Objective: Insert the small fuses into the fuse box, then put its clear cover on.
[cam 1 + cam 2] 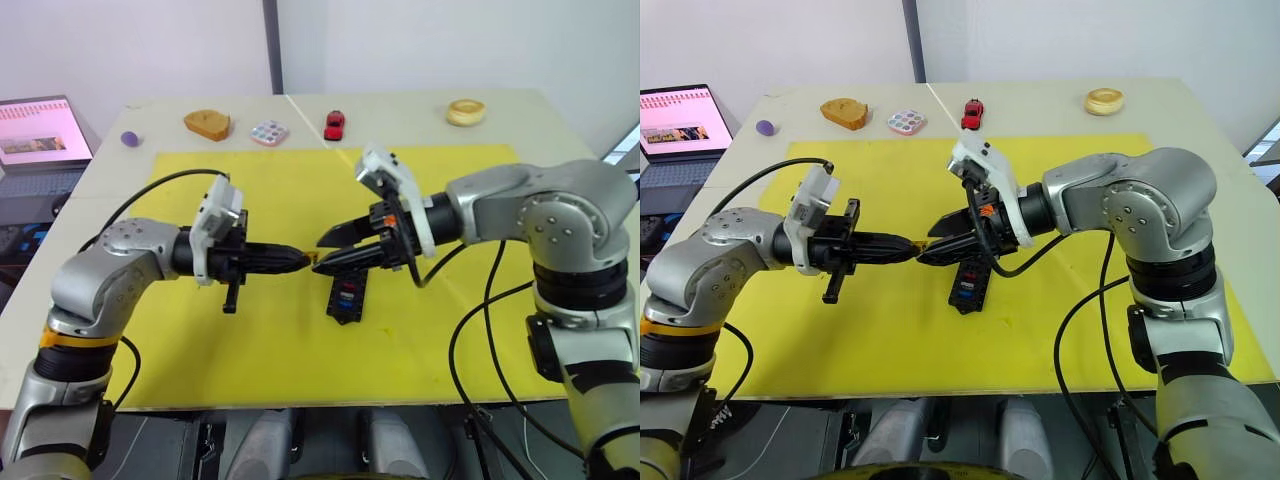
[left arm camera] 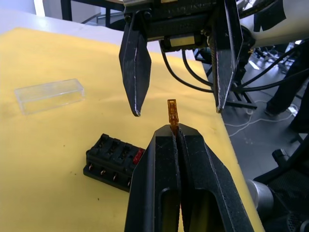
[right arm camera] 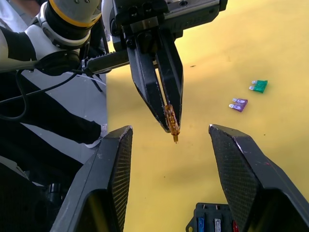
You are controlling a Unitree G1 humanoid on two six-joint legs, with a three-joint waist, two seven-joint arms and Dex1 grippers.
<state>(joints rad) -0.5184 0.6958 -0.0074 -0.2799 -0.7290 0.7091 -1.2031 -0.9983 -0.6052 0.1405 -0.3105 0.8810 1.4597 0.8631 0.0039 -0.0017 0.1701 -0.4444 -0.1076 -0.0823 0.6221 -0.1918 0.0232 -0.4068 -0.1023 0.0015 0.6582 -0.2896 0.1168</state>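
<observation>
My left gripper (image 1: pixel 305 258) is shut on a small amber fuse (image 2: pixel 172 113), which sticks out past its tips above the yellow mat. My right gripper (image 3: pixel 169 129) faces it, open, one finger on each side of that fuse (image 3: pixel 171 123) without touching it. Just below them on the mat lies the black fuse box (image 1: pixel 346 298), with blue, pale and red fuses in slots at one end (image 3: pixel 215 223). The clear cover (image 2: pixel 49 95) lies flat on the mat beyond the box. A green fuse (image 3: pixel 259 86) and a purple fuse (image 3: pixel 239 104) lie loose on the mat.
Along the far table edge sit a purple ball (image 1: pixel 129 139), a brown wooden piece (image 1: pixel 207 124), a dotted disc (image 1: pixel 269 132), a red toy car (image 1: pixel 334 124) and a tan ring (image 1: pixel 465 111). A laptop (image 1: pixel 40 135) stands off the table's left.
</observation>
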